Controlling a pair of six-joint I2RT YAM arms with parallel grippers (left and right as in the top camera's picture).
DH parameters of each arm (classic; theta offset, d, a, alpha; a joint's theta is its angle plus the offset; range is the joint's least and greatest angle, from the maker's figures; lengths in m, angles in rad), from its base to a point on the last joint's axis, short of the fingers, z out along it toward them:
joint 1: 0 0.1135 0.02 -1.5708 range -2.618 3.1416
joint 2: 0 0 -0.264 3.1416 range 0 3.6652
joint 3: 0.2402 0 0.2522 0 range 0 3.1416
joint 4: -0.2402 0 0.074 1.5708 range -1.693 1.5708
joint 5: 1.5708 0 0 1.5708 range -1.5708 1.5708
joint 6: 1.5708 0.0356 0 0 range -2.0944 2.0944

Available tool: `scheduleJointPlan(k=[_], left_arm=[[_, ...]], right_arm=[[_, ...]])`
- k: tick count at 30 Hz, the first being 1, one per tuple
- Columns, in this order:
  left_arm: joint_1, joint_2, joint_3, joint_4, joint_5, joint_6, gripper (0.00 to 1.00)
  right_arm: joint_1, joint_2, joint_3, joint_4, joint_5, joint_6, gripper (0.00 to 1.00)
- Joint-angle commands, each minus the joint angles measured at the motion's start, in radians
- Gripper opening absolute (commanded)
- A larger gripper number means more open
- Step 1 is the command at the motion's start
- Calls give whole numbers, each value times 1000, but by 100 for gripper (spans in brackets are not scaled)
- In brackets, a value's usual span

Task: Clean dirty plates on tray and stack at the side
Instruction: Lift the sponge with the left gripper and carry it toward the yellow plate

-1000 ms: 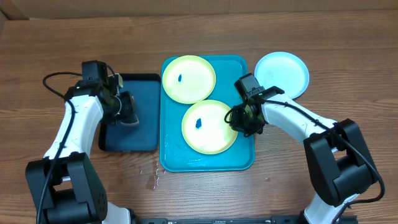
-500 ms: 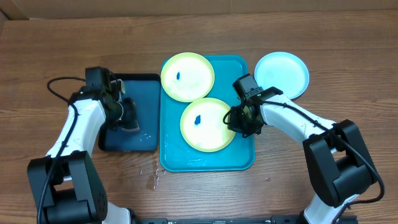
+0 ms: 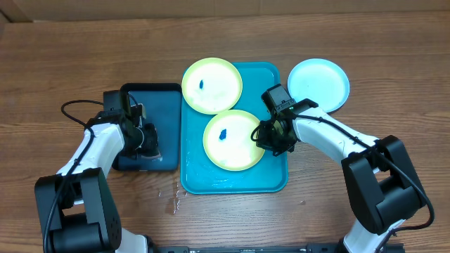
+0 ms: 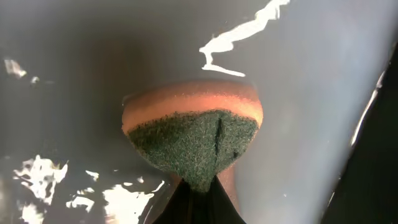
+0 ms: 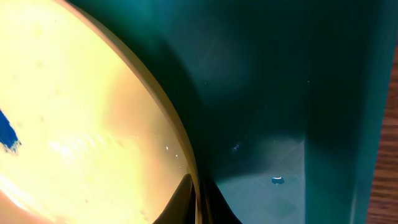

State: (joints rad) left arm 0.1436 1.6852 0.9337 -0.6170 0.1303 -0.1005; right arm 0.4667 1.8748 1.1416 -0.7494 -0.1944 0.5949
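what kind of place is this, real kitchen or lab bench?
Probably a lab bench staged for dishwashing: a wooden table with cardboard behind, no sink in view, just plates on a turquoise tray and a sponge on a navy tray.

tabletop (image 3: pixel 70 56): wood, visible grain, matt.
tray (image 3: pixel 271 179): smooth plastic, glossy.
plates (image 3: pixel 211 86): smooth plastic, slight sheen.
navy tray (image 3: pixel 158 98): smooth, glossy, bright reflections.
sponge (image 4: pixel 193 134): orange foam, rough green scouring face.
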Motion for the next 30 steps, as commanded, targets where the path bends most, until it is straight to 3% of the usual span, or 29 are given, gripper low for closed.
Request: scheduleJointPlan(k=[1, 16, 20, 24, 30], left_arm=[[-6, -3, 27, 0, -7, 27, 4], [-8, -3, 299, -142, -33, 35, 4], [-8, -3, 303, -164, -180, 34, 4], [-12, -3, 298, -142, -90, 60, 4], [-39, -3, 306, -137, -145, 73, 4]], right_arm=[[5, -3, -10, -2, 39, 7, 4], [5, -3, -10, -15, 7, -24, 6], [5, -3, -10, -15, 6, -23, 7], [5, -3, -10, -14, 6, -24, 7], [5, -3, -10, -11, -72, -140, 6]])
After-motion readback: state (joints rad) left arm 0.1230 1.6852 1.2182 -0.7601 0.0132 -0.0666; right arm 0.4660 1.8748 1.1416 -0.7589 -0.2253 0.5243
